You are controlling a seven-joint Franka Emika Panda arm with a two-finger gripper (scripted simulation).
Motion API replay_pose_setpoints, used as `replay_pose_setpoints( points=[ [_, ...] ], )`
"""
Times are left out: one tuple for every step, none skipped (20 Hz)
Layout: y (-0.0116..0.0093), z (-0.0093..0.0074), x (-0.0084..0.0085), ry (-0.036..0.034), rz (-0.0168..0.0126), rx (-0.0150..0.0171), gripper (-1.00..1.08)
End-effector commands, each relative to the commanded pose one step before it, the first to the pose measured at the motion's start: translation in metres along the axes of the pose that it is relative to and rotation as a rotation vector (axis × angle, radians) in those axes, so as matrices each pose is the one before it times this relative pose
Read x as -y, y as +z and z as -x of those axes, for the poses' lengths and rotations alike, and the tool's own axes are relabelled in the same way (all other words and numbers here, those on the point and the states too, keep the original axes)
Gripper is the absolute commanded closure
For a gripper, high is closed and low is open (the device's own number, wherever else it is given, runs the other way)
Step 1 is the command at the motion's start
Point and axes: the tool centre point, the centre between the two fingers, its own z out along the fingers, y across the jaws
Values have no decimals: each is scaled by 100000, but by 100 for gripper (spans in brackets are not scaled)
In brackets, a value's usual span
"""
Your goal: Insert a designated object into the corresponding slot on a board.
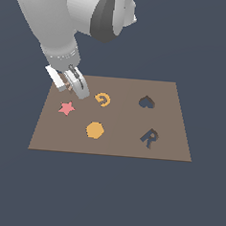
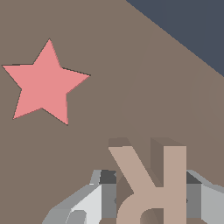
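Observation:
The pale tan letter "R" piece (image 2: pixel 173 175) sits between my gripper's (image 2: pixel 151 192) two fingers (image 2: pixel 107 192), which press on its two sides. In the exterior view the gripper (image 1: pixel 74 87) is at the far corner of the brown board (image 1: pixel 117 146) on the exterior view's left, with a bit of the tan piece (image 1: pixel 67 86) showing beside the fingers. I cannot tell whether the piece rests on the board or is just off it. The dark R-shaped slot (image 1: pixel 150 138) is on the board's other side, toward the exterior view's right.
A pink star (image 1: pixel 66 107) lies just in front of the gripper and shows in the wrist view (image 2: pixel 43 83). An orange "G" (image 1: pixel 103 99) and an orange polygon (image 1: pixel 95 130) lie mid-board. A dark heart cut-out (image 1: pixel 145 102) is behind the R slot.

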Motion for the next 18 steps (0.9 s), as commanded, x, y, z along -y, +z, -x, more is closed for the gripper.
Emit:
replay_pose_setpoints(
  points=[
    [39, -16, 15, 8, -35, -52, 108],
    [0, 0, 0, 0, 0, 0, 108],
    [0, 0, 0, 0, 0, 0, 108],
    [0, 0, 0, 0, 0, 0, 108],
    [0, 0, 0, 0, 0, 0, 108],
    [0, 0, 0, 0, 0, 0, 108],
    [0, 0, 0, 0, 0, 0, 108],
    [-26, 11, 7, 0, 0, 0, 108],
    [-4, 2, 0, 0, 0, 0, 108],
    [-1, 9, 32, 0, 0, 0, 108],
    [-7, 40, 115, -43, -22, 8, 108],
    [-7, 66, 191, -69, -7, 2, 108],
    [-9, 93, 269, -98, -1, 0, 108],
    [-11, 114, 340, -109, -1, 0, 108],
    [-13, 141, 418, -138, -1, 0, 108],
    [-16, 169, 499, -169, -1, 0, 108],
    [-18, 194, 576, -189, -1, 0, 108],
    [-21, 221, 658, -218, -1, 0, 108]
  ],
)
